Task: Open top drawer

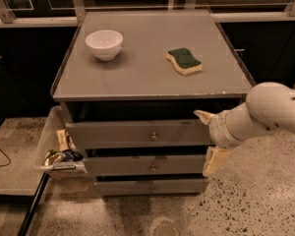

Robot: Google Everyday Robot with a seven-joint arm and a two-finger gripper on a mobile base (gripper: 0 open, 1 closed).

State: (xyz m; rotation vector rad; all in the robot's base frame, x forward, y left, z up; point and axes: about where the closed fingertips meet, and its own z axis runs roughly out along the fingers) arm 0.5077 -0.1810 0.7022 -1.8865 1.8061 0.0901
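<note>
Top drawer is the uppermost of three grey fronts, directly under the cabinet top. Its small round knob sits mid-front. The front looks shut or nearly so, with no interior showing. Nearest, below the top drawer, are the two lower drawers, both untouched. At the top drawer's right end is the gripper, on a pale arm coming in from the right. Its fingers are spread wide and hold nothing: one tip is by the drawer's upper right corner, the other hangs down beside the second front. The gripper is well to the right of the knob, with no contact on it. Off the top drawer's left end, a bin of wrappers is clear of the work. Beyond and above the top drawer, a white bowl and a green-and-yellow sponge rest on the cabinet top, apart from each other. Judgement: the step in hand is the approach, and the grasp is not yet made. The next move calls for travel left along the front to straddle the knob, a firm closure on it, then a straight outward pull.
</note>
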